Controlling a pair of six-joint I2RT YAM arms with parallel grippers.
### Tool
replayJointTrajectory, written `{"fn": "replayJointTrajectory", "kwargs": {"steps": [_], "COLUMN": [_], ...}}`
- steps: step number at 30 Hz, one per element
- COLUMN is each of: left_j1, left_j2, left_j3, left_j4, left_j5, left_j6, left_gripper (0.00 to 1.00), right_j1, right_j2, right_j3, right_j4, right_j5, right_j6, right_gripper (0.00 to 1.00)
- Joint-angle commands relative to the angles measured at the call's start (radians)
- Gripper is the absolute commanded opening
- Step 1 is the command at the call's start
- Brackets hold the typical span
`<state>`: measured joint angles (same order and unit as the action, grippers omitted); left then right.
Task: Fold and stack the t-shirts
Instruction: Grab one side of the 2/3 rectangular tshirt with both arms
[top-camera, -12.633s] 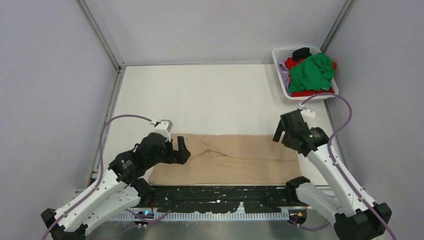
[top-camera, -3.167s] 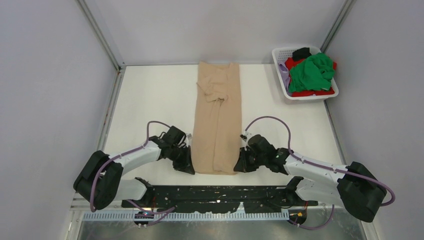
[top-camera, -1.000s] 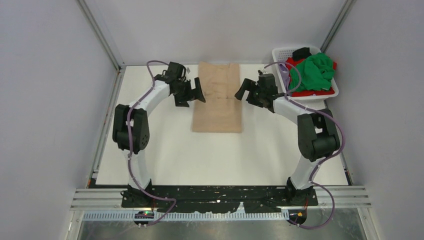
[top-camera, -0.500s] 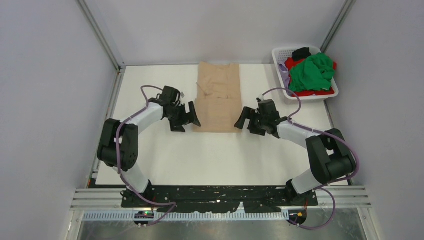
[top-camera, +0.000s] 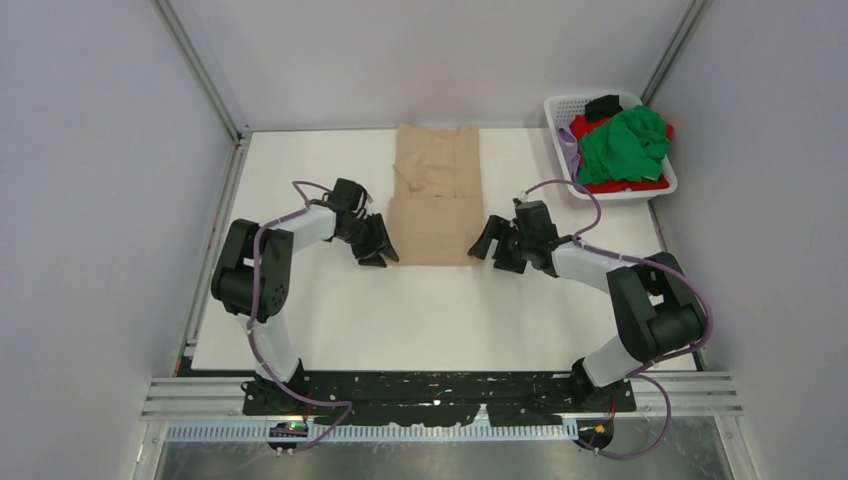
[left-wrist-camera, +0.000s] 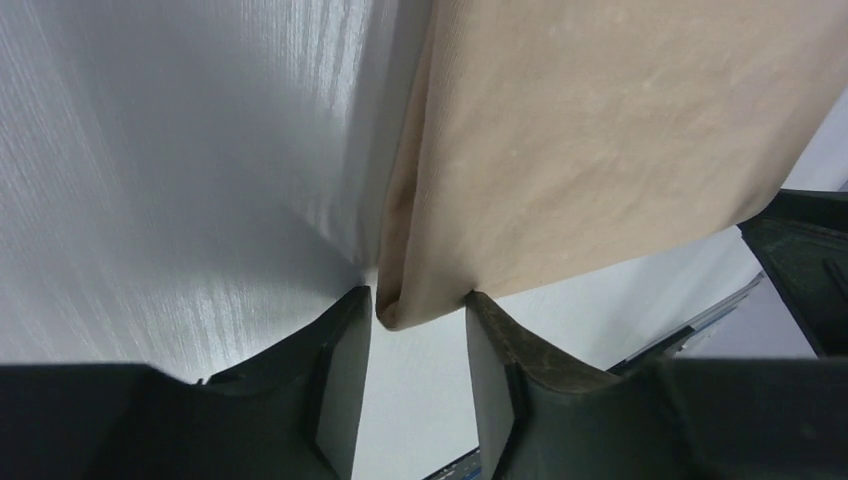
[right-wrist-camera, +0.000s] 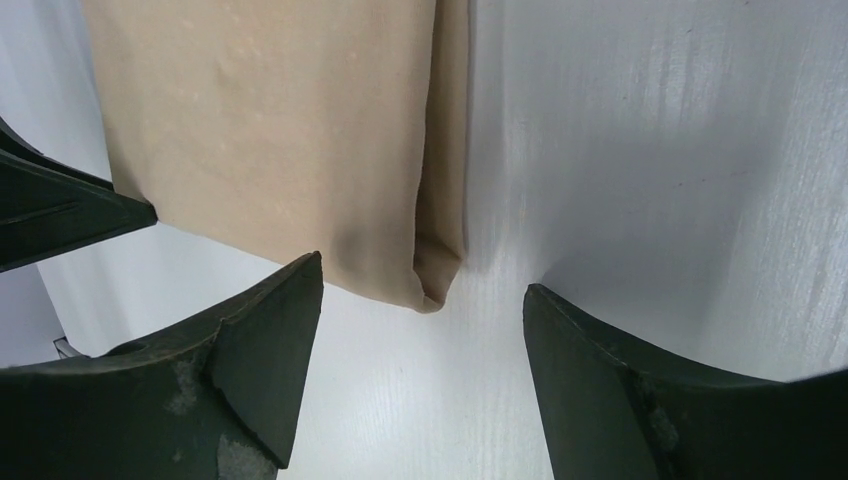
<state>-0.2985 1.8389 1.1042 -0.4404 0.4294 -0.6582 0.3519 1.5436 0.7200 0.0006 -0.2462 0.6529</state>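
Note:
The beige t-shirt (top-camera: 435, 195) lies folded into a short rectangle at the back middle of the table, its fold edge nearest me. My left gripper (top-camera: 378, 250) sits low at the shirt's near left corner. In the left wrist view that corner (left-wrist-camera: 425, 300) lies between the tips of the narrowed jaws (left-wrist-camera: 418, 305), brushing the right finger (left-wrist-camera: 495, 370), with bare table between the pads. My right gripper (top-camera: 490, 245) is at the near right corner. It (right-wrist-camera: 423, 275) stands wide open, and the cloth corner (right-wrist-camera: 435, 270) between its tips touches neither finger.
A white mesh basket (top-camera: 560, 110) at the back right holds a green t-shirt (top-camera: 622, 145) heaped over red (top-camera: 610, 186), black (top-camera: 603, 105) and lilac (top-camera: 570, 150) ones. Metal frame posts and grey walls close in the left, right and back sides.
The long strip of shirt had its near third folded over the middle. Over the last second both grippers came from its middle to its near corners, and the left jaws narrowed.

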Motion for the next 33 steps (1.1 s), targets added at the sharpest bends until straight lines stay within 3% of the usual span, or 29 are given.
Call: {"fn": "replayJointTrajectory", "kwargs": {"steps": [1, 8, 11, 18, 25, 29, 33], "left_j1": [0.004, 0.004, 0.004, 0.004, 0.001, -0.019, -0.1], "left_j2": [0.036, 0.078, 0.078, 0.049, -0.131, -0.379, -0.647], "left_j3": [0.036, 0.073, 0.071, 0.05, -0.096, -0.247, -0.331], "left_j4": [0.031, 0.016, 0.017, 0.011, -0.006, -0.1, -0.27], "left_j5": [0.01, 0.023, 0.021, -0.004, -0.015, -0.033, -0.173], "left_j6": [-0.022, -0.026, -0.024, -0.02, 0.01, 0.031, 0.01], "left_gripper": [0.36, 0.0, 0.0, 0.0, 0.0, 0.0, 0.0], "right_j1": [0.006, 0.01, 0.01, 0.013, 0.024, 0.078, 0.161], "right_j2": [0.018, 0.055, 0.086, 0.132, 0.029, -0.21, -0.421], "right_j3": [-0.005, -0.009, -0.007, -0.046, -0.109, -0.15, -0.134], "right_j4": [0.048, 0.077, 0.106, 0.148, 0.052, -0.137, -0.334], "right_j5": [-0.02, -0.036, -0.032, -0.038, -0.133, -0.216, -0.276], "right_j6": [0.017, 0.029, 0.033, 0.048, -0.04, -0.11, -0.141], "right_gripper": [0.78, 0.66, 0.56, 0.08, 0.05, 0.05, 0.05]}}
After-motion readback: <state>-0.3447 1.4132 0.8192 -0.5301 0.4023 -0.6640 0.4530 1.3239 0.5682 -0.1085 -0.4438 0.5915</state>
